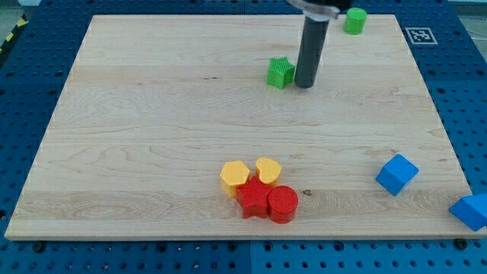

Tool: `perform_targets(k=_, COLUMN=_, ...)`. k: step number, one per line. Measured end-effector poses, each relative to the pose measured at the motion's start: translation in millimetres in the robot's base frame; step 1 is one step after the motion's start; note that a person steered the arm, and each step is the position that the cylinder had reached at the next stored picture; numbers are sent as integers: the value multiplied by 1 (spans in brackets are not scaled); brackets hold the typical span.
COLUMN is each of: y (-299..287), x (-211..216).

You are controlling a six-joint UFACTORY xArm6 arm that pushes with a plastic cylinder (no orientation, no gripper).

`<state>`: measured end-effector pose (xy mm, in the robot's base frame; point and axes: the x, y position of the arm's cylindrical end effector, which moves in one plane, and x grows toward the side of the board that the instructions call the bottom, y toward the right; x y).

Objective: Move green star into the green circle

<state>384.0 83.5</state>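
My tip [304, 85] rests on the wooden worktop [152, 137], near the view's top and a bit right of the middle. I have no fingers, only a straight dark rod, so I hold nothing.

The green star [280, 72] sits just beside my tip, on its left side in the view. They look very close, but I cannot tell if they touch.

The green circle [354, 20] is a small round green block. It sits close to the top edge of the worktop, up and to the right of my tip. The star and the circle are apart, with my rod between them.

Down near the view's bottom, four blocks huddle together. A yellow block with flat sides [234, 175] and a yellow heart [268, 170] sit side by side. Just below them, a red star [252, 200] and a red round block [283, 204] press close together.

On the view's right sits a blue cube [396, 173]. Another blue block [472, 211] sits at the worktop's right edge, lower down, and partly cut off by the view.
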Motion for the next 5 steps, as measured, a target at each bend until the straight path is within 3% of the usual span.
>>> perform_targets(k=2, y=-95, x=-5)
perform_targets(k=3, y=-61, x=-27)
perform_targets(k=5, y=109, x=-37)
